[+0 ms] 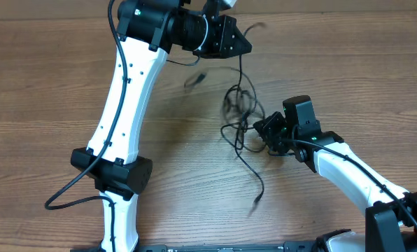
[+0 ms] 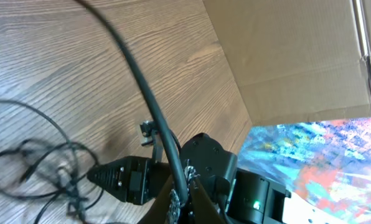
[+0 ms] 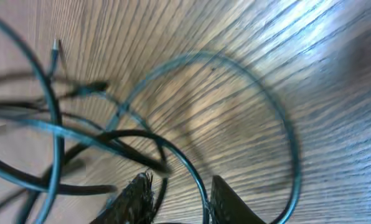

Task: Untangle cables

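1. Black cables point(image 1: 240, 115) hang knotted mid-frame over the wood table point(image 1: 47, 91). One strand runs up to the left gripper point(image 1: 245, 46), top centre.
2. Left gripper looks clamped on that strand, though its jaws are hidden.
3. Right gripper point(image 1: 266, 130) is at the knot's right edge, fingers point(image 3: 134, 200) apart with a strand between them.
4. Step: teasing the knot apart. Next, probably: close right on the strand and pull away from left.

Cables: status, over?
Left gripper raised, shut on one strand of the cables. Right gripper low at the knot, jaws apart round a loop. Bundle not yet untangled. No obstacle seen.
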Available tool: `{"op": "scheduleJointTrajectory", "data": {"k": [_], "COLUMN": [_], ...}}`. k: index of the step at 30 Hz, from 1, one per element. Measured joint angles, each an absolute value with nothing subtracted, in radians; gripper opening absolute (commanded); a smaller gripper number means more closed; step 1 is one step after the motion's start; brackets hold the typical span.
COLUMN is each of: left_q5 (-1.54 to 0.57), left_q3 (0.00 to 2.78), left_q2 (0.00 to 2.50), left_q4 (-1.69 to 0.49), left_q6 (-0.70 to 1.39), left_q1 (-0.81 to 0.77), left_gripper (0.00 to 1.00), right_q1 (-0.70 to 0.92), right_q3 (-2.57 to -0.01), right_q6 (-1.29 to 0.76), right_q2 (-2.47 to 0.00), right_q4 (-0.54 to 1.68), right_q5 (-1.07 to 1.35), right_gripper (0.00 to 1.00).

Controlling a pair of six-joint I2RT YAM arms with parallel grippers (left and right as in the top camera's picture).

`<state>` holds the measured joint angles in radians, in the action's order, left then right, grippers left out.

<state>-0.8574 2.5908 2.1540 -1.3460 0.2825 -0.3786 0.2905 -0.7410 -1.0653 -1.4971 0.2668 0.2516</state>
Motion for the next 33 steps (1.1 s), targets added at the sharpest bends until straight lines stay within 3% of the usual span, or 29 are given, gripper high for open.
{"op": "scheduleJointTrajectory", "data": {"k": [3, 9, 16, 23, 29, 33], "left_q5": [-0.86, -0.861, -0.861, -0.861, -0.861, -0.861], "left_q3": [2.591, 2.591, 2.591, 2.591, 2.632, 2.74], "left_q2": [2.154, 2.154, 2.154, 2.154, 2.154, 2.154], "left_q4": [-1.346, -1.345, -1.296, -1.225, -1.182, -1.179], "left_q6": [0.286, 0.286, 0.347, 0.462, 0.553, 0.572], "left_q1": [-0.379, -0.379, -0.379, -0.379, -0.378, -0.378], "left_gripper": [0.04, 0.04, 0.04, 0.04, 0.04, 0.04], "right_q1": [0.29, 0.255, 0.196, 0.342, 0.429, 0.432], "right_q3": [-0.741, -0.741, -0.744, -0.744, -0.744, -0.744], "right_q6": [-1.023, -0.913, -0.694, -0.59, -0.604, -0.654], "right_q2": [-1.497, -1.497, -1.495, -1.494, -1.494, -1.501], "right_q4": [0.273, 0.224, -0.045, -0.051, -0.03, -0.022], "right_q5": [0.239, 0.285, 0.646, 0.625, 0.311, 0.137], "right_gripper": [0.32, 0.47, 0.6, 0.59, 0.58, 0.49]}}
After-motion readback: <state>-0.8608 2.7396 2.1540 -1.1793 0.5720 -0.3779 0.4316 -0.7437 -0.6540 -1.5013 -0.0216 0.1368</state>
